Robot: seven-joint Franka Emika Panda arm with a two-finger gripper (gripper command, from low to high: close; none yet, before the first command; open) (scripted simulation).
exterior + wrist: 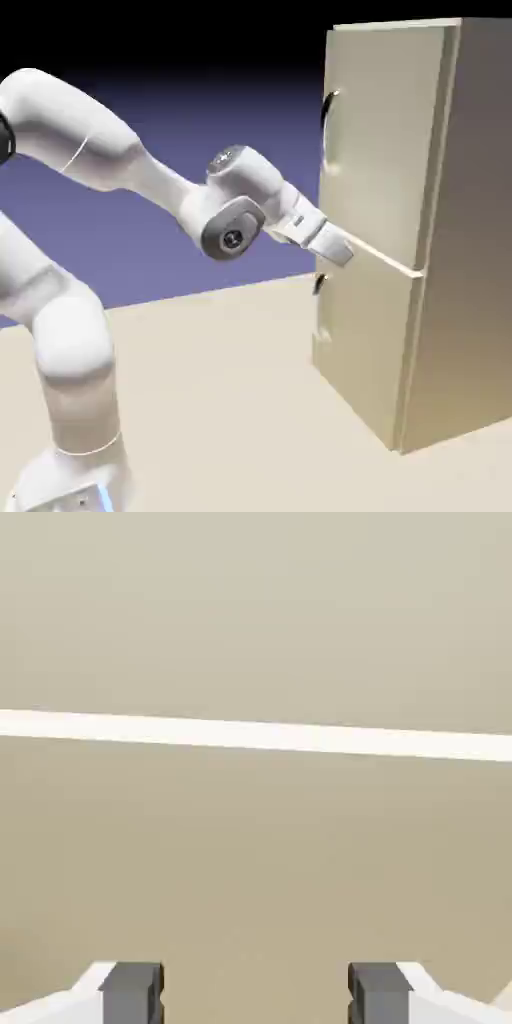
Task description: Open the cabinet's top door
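Beige top door | shut | grey fingers apart | pale seam ahead

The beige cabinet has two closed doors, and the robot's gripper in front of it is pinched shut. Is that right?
Not quite: the hand view shows the grey-tipped gripper standing open, its fingertips apart. The rest holds.

My exterior view looks slightly down from beside the robot arm; my hand view faces the cabinet close up, both sharing its door gap.
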